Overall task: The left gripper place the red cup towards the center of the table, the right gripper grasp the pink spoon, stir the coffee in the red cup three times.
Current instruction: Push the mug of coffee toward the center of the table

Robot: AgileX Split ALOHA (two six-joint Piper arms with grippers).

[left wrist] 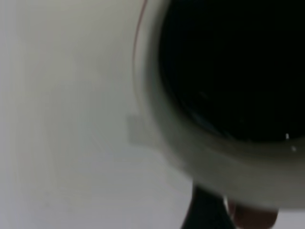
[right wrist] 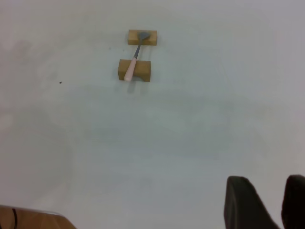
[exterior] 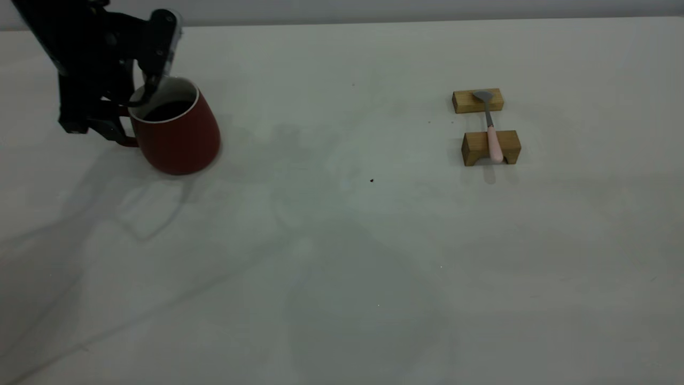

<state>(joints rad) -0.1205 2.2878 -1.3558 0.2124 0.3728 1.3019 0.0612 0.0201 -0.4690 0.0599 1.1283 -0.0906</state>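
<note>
Nearest, a broad stretch of bare off-white worktop point(exterior: 342, 299), crossed only by soft grey shadows. Farther in, near the middle, one tiny dark speck point(exterior: 371, 181).

Beyond that, at the left side, the red cup point(exterior: 181, 136): dark red outside, white inside and along the rim, wider at the base, leaning slightly. Not clear whether the base is flat on the worktop. Inside, coffee point(exterior: 166, 110), dark and flat-surfaced, below the rim. Loop handle turned towards the left arm. Cup well left of the centre.

At the right side, well apart from the cup, the pink spoon point(exterior: 491, 133) bridging two small wooden blocks. Pale pink handle lying in the notch of the near wooden block point(exterior: 475, 148); thin grey neck spanning the gap; grey bowl resting on top of the far wooden block point(exterior: 465, 101).

Farther back at the left, the left gripper point(exterior: 133, 107), reaching down onto the cup from behind. White-edged finger point(exterior: 159, 53) dipping inside the rim, the other finger point(exterior: 107, 125) outside by the handle, the two closing but not yet pinching the cup wall between them. From the left wrist camera, the rim and the dark coffee point(left wrist: 233, 67) filling most of the view at close range.

Outside the exterior view, the right gripper point(right wrist: 265, 186), hanging above bare worktop, fingers point(right wrist: 240, 202) spread with a clear gap and nothing between them. Spoon and blocks small and far off from there.
</note>
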